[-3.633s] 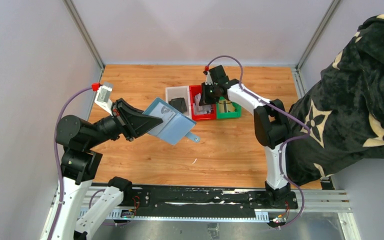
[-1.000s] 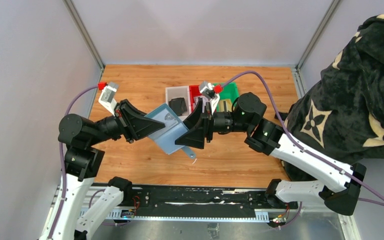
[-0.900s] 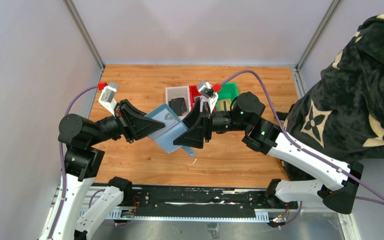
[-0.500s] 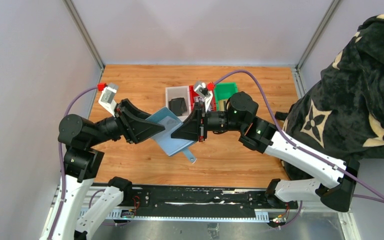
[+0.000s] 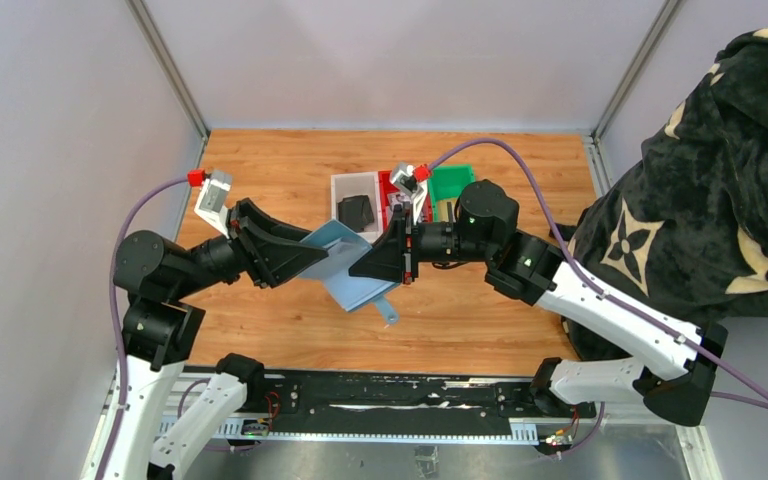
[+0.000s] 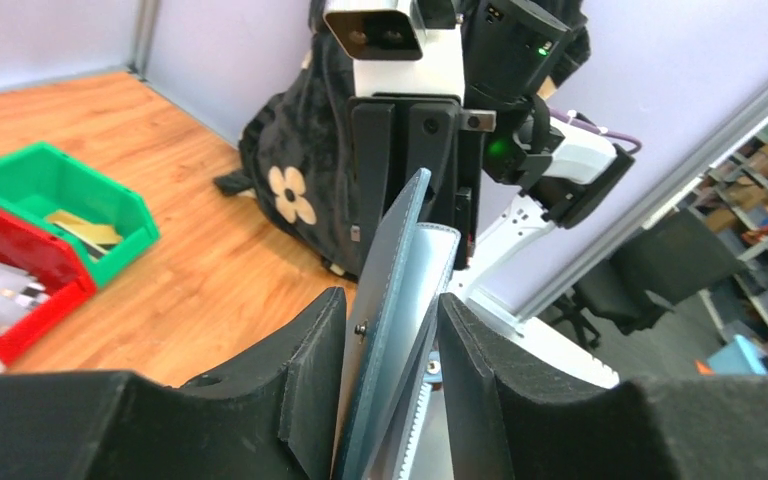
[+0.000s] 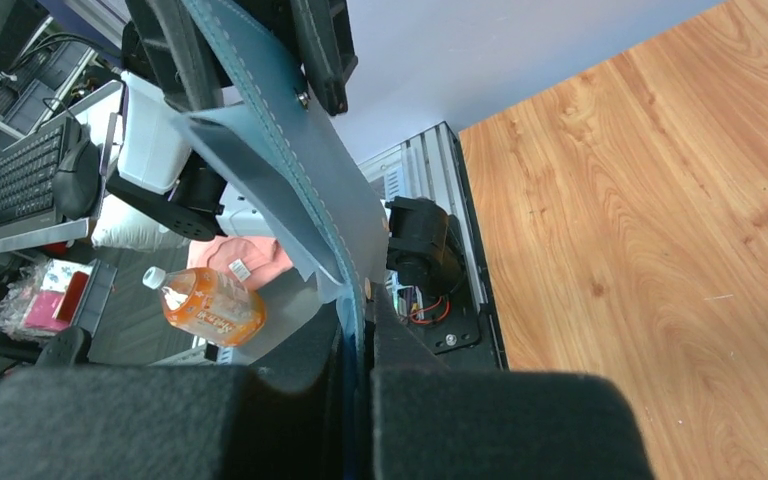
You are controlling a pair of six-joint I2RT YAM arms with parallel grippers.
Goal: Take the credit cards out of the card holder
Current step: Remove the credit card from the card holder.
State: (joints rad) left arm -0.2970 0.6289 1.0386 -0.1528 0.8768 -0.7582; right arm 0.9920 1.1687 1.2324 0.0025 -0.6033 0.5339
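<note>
The card holder hangs in mid-air over the counter, pinched from the right side only, I'd guess so its flaps can be spread to bare the slots. The left tool is part open around it at nine o'clock. The right tool, fingers nearly together, grips the three o'clock edge. I can't pick out any credit cards inside.

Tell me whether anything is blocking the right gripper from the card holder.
Nothing visible does. The right gripper is shut on one edge of the card holder, with no gap between them. The left gripper is part open around the opposite side, and the right one holds it up above the table.
</note>
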